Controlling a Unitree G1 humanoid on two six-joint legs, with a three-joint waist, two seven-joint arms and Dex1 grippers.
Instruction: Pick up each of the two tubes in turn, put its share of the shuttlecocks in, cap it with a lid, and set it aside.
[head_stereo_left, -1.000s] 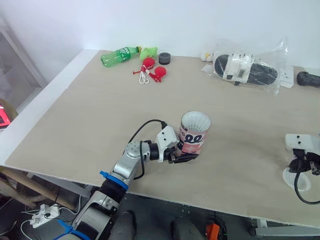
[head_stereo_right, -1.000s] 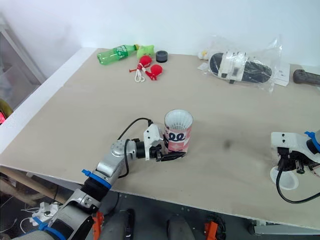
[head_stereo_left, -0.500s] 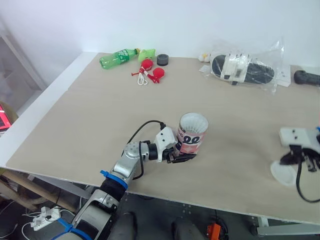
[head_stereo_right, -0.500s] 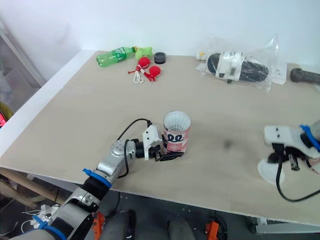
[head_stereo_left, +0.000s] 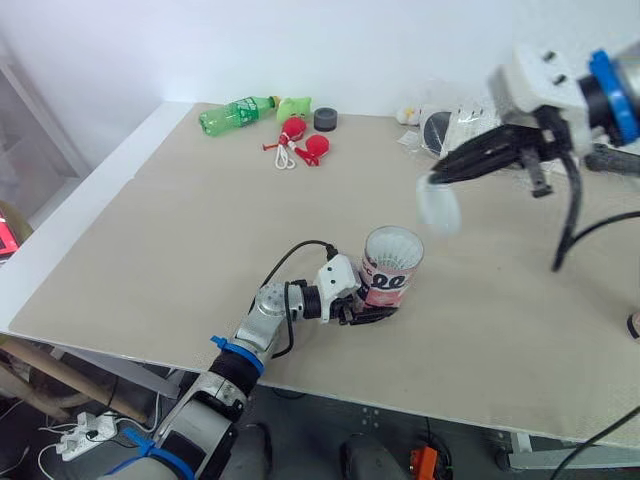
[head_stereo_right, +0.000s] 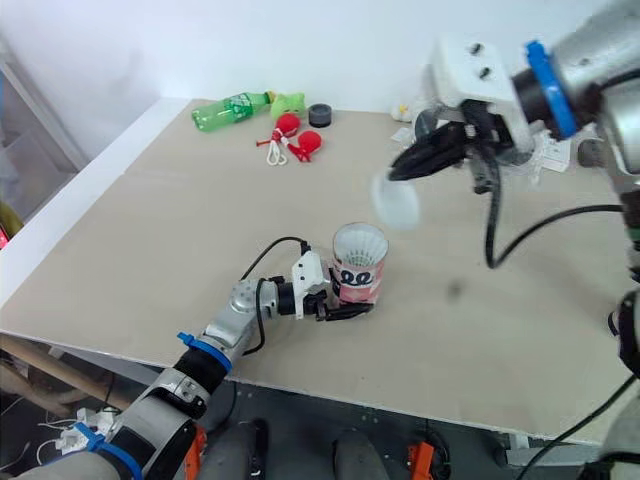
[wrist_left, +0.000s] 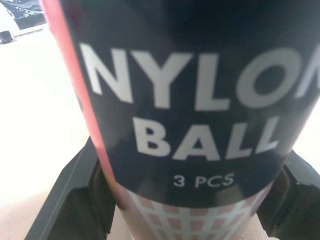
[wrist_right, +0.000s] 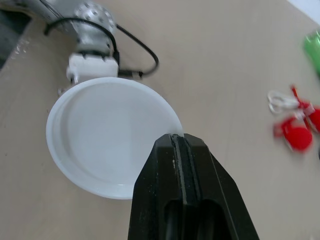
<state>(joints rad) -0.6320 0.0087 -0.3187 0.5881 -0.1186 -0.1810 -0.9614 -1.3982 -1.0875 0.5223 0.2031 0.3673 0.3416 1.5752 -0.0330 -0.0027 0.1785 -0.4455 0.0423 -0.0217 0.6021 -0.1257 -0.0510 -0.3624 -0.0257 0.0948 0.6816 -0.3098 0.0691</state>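
The right gripper (wrist_right: 176, 144) is closed tight on the rim of the white lid (wrist_right: 112, 135), which hangs from its tips hollow side facing the wrist camera. A second ago that gripper was low at the table's right edge, on the lid where it lay; now it has risen and swung in, so the lid floats above and just to the right of the tube (head_stereo_left: 390, 275). That likely means filling is finished and capping comes next.

The left gripper (head_stereo_left: 370, 312) clamps the tube low on its sides and holds it upright on the table (head_stereo_left: 150, 230). White shuttlecocks (head_stereo_left: 393, 246) reach the mouth and may resist the lid.

Far back lie a bottle (head_stereo_left: 238, 110), red toys (head_stereo_left: 305, 142) and a bag (head_stereo_left: 490, 135), all well apart. Nothing stands between lid and tube.
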